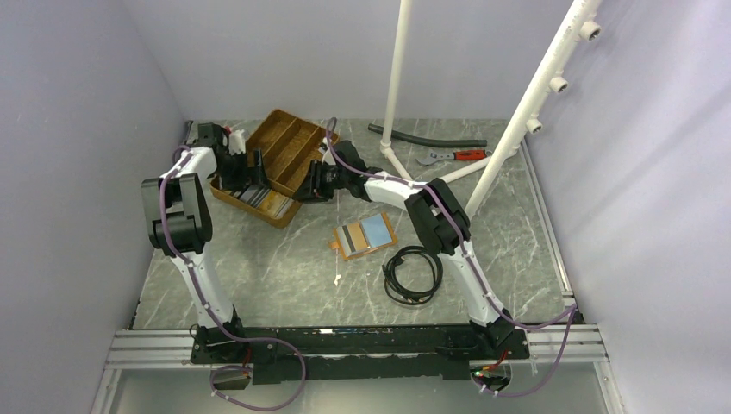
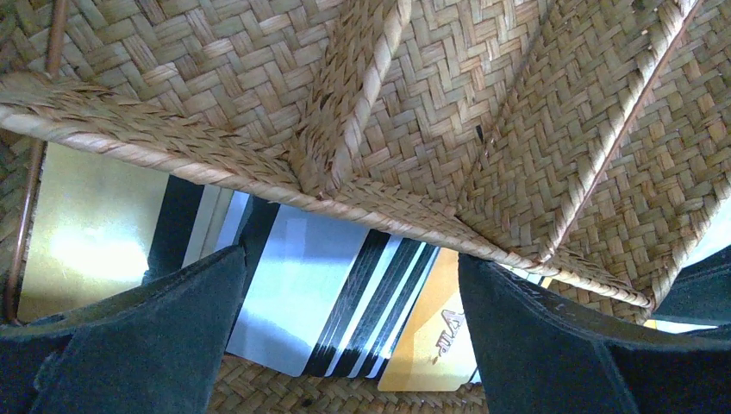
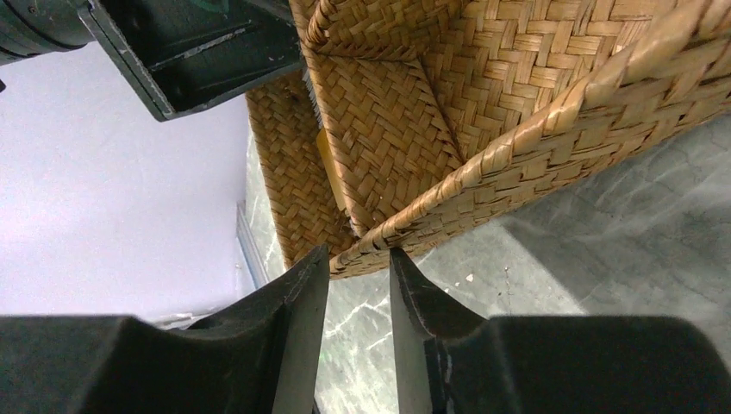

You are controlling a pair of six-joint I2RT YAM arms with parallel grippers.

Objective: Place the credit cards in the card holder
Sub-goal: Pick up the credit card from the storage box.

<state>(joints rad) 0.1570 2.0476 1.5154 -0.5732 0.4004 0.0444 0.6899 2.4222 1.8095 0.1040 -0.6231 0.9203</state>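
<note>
Several credit cards (image 1: 263,200) lie fanned in the near compartment of a woven tray (image 1: 289,142). In the left wrist view the cards (image 2: 293,293) show silver, black-striped and gold faces under the tray's rim (image 2: 172,142). My left gripper (image 2: 349,267) hangs open just above them, fingers wide, nothing held; from above the left gripper (image 1: 252,177) is over that compartment. My right gripper (image 3: 360,263) is at the tray's near right corner, jaws half closed, with the woven rim (image 3: 405,228) between the tips. The orange card holder (image 1: 365,235) lies open on the table.
A coiled black cable (image 1: 412,274) lies right of the card holder. A red-handled adjustable wrench and a black hose (image 1: 427,136) sit at the back, by a white pipe frame (image 1: 517,129). Grey walls close in on both sides.
</note>
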